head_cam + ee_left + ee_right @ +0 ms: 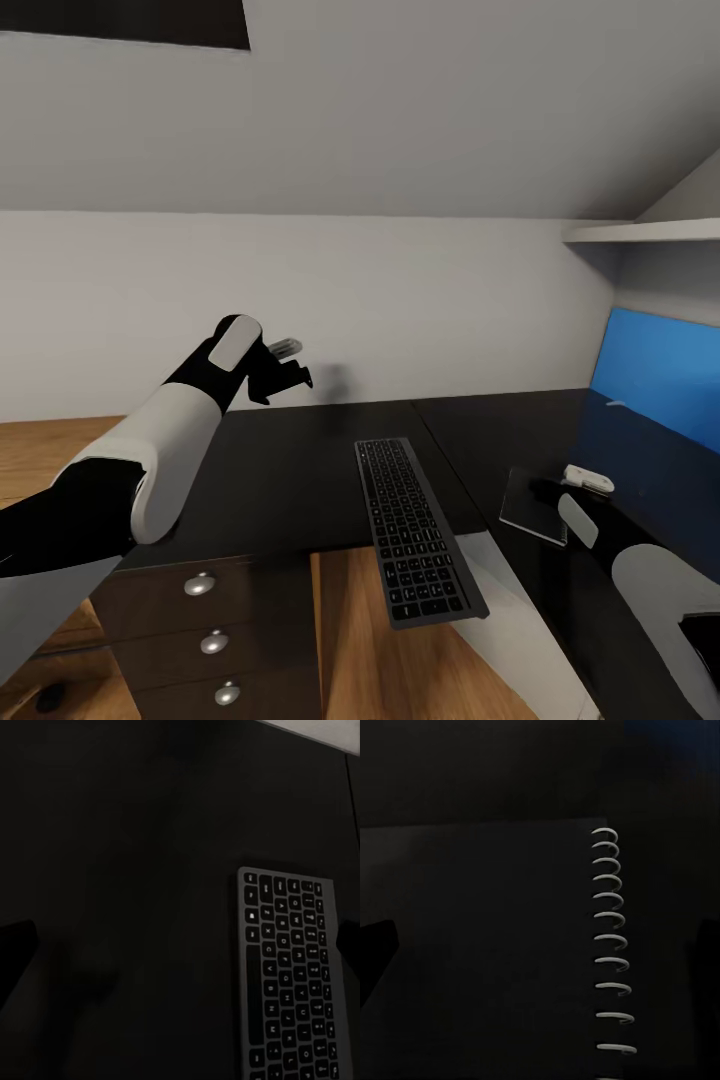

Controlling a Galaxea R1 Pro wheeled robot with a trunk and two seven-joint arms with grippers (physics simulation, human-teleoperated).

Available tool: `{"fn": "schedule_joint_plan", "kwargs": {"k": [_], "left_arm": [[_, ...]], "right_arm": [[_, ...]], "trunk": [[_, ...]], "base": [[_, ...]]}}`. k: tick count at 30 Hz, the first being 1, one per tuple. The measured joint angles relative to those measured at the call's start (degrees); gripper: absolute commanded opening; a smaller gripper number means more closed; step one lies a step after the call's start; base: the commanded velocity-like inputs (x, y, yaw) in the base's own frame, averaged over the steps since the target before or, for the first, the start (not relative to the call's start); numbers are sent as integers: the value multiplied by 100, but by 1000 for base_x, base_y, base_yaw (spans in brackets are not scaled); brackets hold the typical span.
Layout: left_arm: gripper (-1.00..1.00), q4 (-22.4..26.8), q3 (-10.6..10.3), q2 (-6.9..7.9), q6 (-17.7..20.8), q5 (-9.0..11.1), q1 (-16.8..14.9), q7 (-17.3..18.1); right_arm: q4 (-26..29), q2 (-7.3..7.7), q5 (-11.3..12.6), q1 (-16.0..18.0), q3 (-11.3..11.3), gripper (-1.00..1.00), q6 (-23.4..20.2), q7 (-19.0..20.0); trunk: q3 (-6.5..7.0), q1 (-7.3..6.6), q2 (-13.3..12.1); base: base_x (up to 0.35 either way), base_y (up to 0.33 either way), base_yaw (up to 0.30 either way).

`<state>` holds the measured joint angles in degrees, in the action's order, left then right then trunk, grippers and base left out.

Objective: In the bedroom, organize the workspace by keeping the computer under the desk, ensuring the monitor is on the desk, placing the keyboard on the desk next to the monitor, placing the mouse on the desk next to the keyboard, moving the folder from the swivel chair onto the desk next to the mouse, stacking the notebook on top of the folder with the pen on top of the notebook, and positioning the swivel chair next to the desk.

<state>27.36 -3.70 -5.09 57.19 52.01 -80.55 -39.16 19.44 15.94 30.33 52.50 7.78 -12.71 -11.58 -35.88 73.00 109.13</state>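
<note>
The dark keyboard lay on the black desk, its near end overhanging the edge. The spiral-bound notebook lay flat under the right gripper.

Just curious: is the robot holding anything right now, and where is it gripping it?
Nothing seems held. The left gripper hovers open over the desk; the right gripper is above the notebook, its grip unclear.

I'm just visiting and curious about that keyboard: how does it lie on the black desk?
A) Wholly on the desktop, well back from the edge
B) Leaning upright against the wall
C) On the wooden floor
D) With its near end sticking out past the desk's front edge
D: in the head view the keyboard has its far end on the desk, while its near end overhangs the edge above the wooden floor.
</note>
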Motion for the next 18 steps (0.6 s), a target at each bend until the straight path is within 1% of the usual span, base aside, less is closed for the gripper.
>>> {"fn": "schedule_joint_plan", "kwargs": {"k": [7,18], "left_arm": [[100,0,0,-5,-4,-2,0,-8],[100,0,3,-5,-5,-2,0,-7]], "right_arm": [[-1,0,5,-2,2,100,10,14],[-5,-1,9,-1,9,100,16,16]], "trunk": [[0,1,-1],[0,0,0]], "base": [[-110,0,0],[-10,0,0]]}}
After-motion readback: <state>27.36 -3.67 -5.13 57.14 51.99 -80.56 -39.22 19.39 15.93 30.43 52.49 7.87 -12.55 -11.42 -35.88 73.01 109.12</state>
